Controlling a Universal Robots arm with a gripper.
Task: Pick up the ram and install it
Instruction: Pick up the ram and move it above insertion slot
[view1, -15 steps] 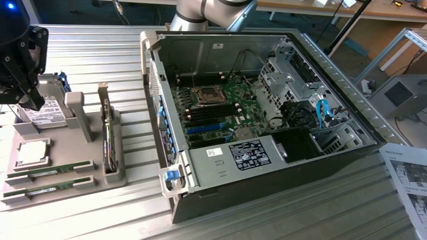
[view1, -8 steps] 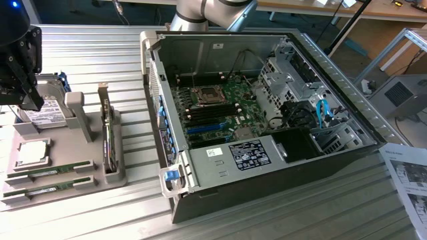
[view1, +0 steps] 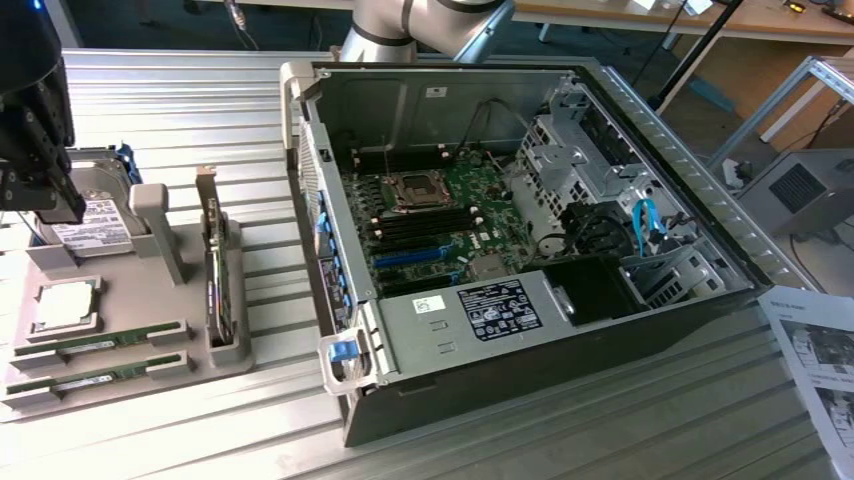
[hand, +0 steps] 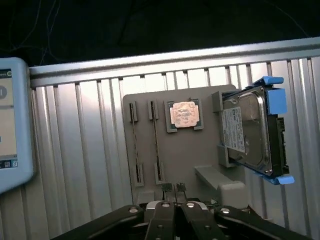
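Currently on record:

- Gripper (view1: 59, 212) (hand: 173, 189): hanging above the tray (view1: 174, 365) (hand: 190, 150), over the end where the hard drive (view1: 94, 225) (hand: 250, 130) is resting. Its fingers are pressing together and gripping nothing.
- Ram (view1: 96, 340) (hand: 156, 142): standing on its long edge in its tray slot, just beside the processor (view1: 64, 305) (hand: 182, 114) and well apart from the gripper.
- Second ram (view1: 94, 374) (hand: 136, 142): standing parallel in the next slot, on the side away from the processor.
- Card (view1: 214, 270): standing on edge in the tray, on the side facing the case (view1: 441, 370).
- Case: lying open on the table (view1: 200, 110), at the exterior view's right of the tray, with the motherboard (view1: 454, 215) showing inside.
- Paper (view1: 814, 350): lying on the table at the exterior view's right edge.
- Screen (hand: 12, 120): sitting beside the table in the wrist view.
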